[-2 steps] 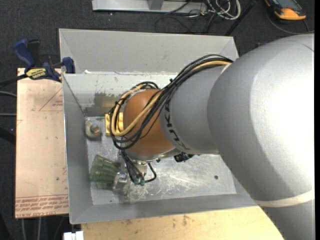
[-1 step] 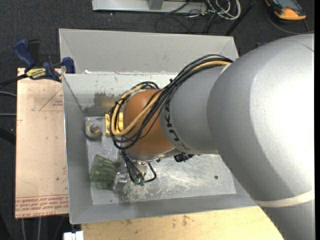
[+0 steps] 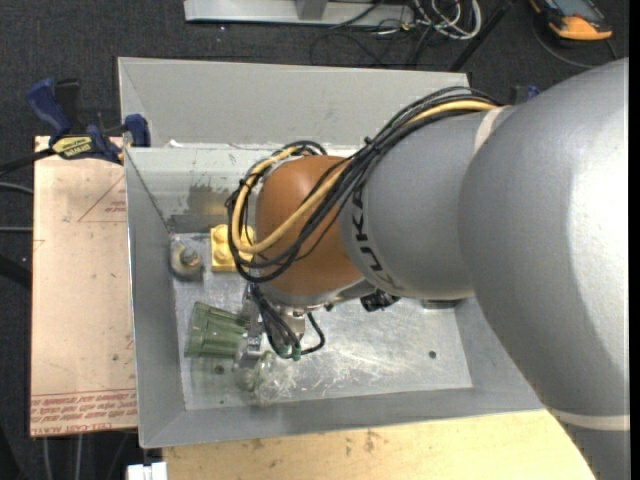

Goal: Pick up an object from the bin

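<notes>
My gripper [image 3: 258,340] reaches down below the orange wrist cover into the bin's front left part. Its tip is right beside a green ribbed object [image 3: 210,332] lying on the floor to its left, touching or nearly touching that object's right end. A crumpled clear plastic piece [image 3: 262,380] lies just below the gripper, by the front wall. Whether anything is gripped is hidden by the gripper's body and cables.
A yellow block [image 3: 222,249] and a small grey round thing [image 3: 184,258] lie at the back left, partly under the orange cover. The arm hides the bin's middle and right. Bare floor shows at the front right.
</notes>
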Robot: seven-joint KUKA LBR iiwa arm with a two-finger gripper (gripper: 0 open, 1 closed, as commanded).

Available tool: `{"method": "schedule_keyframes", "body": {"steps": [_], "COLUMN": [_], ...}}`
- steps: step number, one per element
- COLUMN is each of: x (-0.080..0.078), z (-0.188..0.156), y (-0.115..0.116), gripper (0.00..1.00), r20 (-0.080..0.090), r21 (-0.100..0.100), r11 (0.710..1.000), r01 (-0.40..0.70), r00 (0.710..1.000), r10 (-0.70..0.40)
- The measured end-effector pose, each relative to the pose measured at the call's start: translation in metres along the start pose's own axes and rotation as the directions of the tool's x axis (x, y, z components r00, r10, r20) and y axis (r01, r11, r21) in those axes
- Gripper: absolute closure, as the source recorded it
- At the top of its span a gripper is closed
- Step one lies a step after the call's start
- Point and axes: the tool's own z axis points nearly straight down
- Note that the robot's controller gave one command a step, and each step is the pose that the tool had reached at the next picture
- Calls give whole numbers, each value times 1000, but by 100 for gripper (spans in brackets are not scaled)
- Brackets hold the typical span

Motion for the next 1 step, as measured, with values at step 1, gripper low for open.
{"method": "schedule_keyframes", "body": {"steps": [1], "x": [-9], "z": [-169], "y": [5], "gripper": [100], "r20": [7], "r21": [-3], "r11": [1000], "r01": [13], "r00": [1000], "r10": [-13]}}
